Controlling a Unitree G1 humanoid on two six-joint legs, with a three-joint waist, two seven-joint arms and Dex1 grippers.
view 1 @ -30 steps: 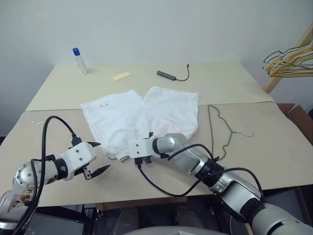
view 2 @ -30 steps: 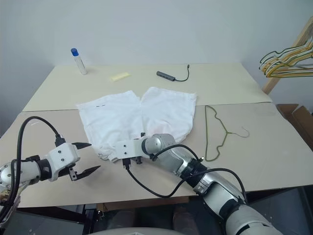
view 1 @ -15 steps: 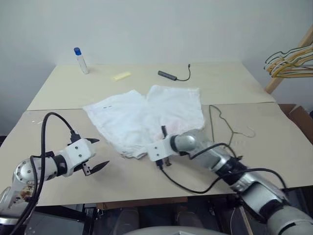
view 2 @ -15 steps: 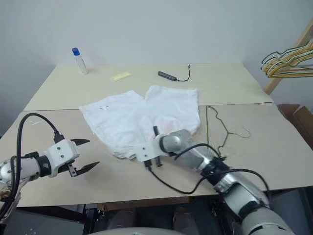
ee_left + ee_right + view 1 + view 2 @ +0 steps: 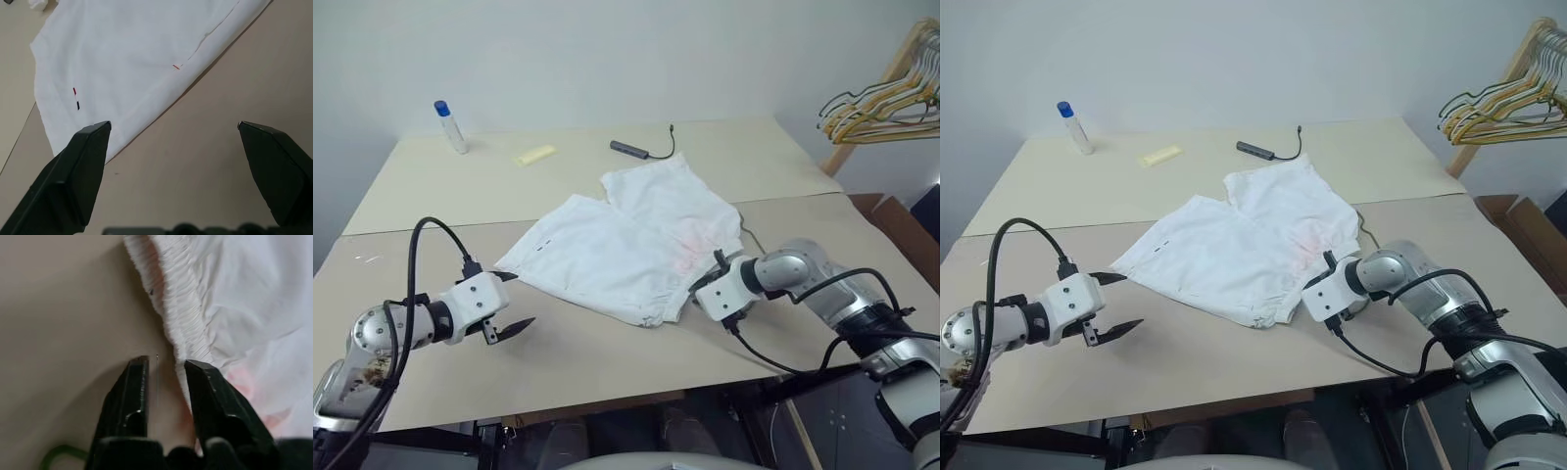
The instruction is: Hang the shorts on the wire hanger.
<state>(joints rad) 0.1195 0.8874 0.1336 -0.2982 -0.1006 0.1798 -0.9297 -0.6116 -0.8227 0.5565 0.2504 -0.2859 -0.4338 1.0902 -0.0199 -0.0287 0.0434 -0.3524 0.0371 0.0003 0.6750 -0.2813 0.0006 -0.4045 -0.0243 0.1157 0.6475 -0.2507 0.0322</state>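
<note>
Bare beige tabletop (image 5: 607, 362) runs along the near edge, between the left two-fingered black gripper (image 5: 509, 304), jaws spread wide above it, and the right two-fingered black gripper (image 5: 164, 367), jaws slightly apart. The white thin-fabric shorts (image 5: 626, 240) lie flat across the centre, and their gathered waistband just beside the right gripper's fingers (image 5: 205, 382) narrows the room there. Beyond the shorts, low obstacles dot the far board: a white bottle with a blue cap (image 5: 448, 125) standing upright, a flat yellow strip (image 5: 533, 155) and a dark grey adapter with a cable (image 5: 641, 149). A bunch of yellowish and dark hangers (image 5: 876, 98) juts in from the far right.
</note>
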